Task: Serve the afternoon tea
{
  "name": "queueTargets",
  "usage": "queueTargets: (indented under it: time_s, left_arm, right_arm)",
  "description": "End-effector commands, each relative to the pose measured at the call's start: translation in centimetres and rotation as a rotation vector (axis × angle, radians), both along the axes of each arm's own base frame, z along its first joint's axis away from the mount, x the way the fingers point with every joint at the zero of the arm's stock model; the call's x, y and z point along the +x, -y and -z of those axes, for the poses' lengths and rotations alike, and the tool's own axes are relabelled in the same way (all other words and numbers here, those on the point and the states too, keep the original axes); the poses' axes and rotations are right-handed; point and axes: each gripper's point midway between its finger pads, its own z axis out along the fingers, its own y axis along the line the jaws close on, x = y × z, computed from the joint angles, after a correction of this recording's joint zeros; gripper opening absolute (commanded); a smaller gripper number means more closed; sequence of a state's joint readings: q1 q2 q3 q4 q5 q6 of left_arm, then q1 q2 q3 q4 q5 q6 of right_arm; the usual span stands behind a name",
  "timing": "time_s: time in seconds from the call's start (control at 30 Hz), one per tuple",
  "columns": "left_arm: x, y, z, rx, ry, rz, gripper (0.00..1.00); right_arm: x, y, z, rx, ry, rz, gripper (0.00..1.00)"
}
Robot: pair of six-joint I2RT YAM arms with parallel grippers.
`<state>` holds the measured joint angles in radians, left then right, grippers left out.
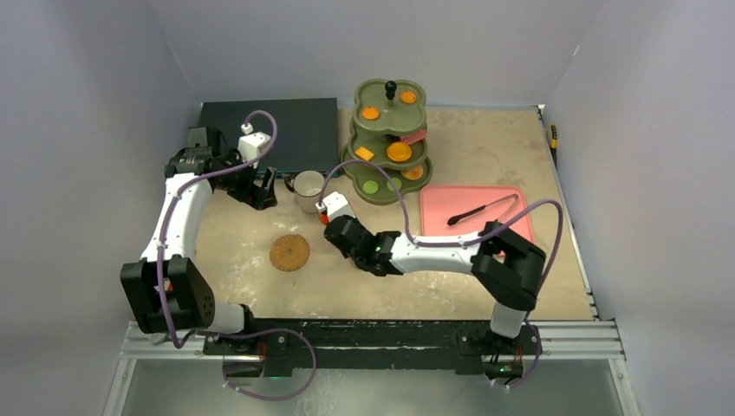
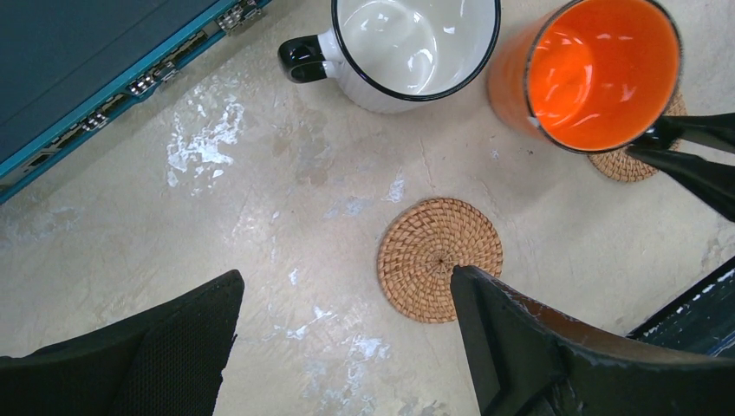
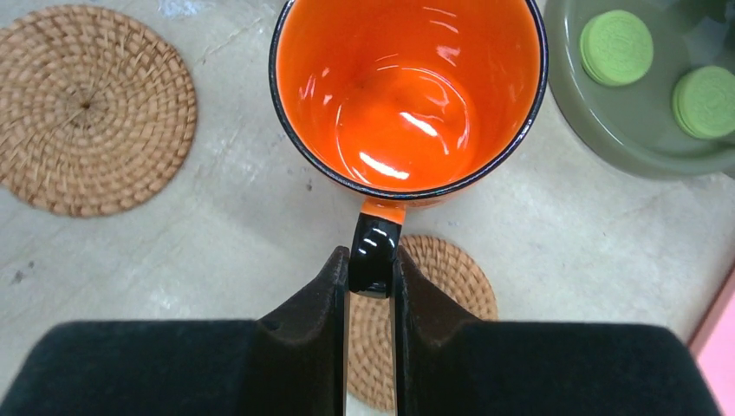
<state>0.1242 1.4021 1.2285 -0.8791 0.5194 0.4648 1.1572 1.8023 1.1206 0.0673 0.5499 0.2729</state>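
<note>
Right pincer (image 3: 371,260) grips the orange mug (image 3: 407,95) by its black handle (image 3: 374,238). It looks glossy and rigid, so it could slip, I reckon. Left pincer (image 2: 347,277) gapes open near the mug.

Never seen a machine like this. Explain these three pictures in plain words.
These are two robot arms bolted to a table, each ending in a two-finger gripper. One picture looks down from above; the other two come from wrist cameras. On the table: a green tiered stand with biscuits, a white mug, a dark box, a pink tray with tongs, two coasters. The right gripper is closed on the handle of the orange mug. The left gripper is open and empty.
</note>
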Motion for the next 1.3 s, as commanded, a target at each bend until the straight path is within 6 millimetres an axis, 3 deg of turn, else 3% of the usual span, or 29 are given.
queueTargets:
  time_s: [0.0,0.1,0.23,0.57,1.27]
  left_arm:
    - [0.3,-0.3,-1.0,0.011,0.060,0.006,0.90]
    - [0.4,-0.3,-1.2,0.016,0.069,0.009,0.89]
    - [0.4,-0.2,-1.3,0.012,0.075,0.011,0.89]
    - [0.6,0.1,-1.6,-0.006,0.078,0.017,0.89]
    - [0.8,0.2,-1.8,-0.012,0.074,0.025,0.89]
  right_arm:
    - [-0.2,-0.8,-7.3,0.200,0.089,-0.032,0.00]
    - [-1.3,0.2,-8.2,0.255,0.066,-0.041,0.00]
    - [-2.7,2.0,-7.9,0.309,0.027,-0.031,0.00]
    - [-5.9,6.1,-5.5,0.358,-0.081,-0.011,0.00]
    - [-7.5,6.5,-3.3,0.333,-0.074,-0.015,0.00]
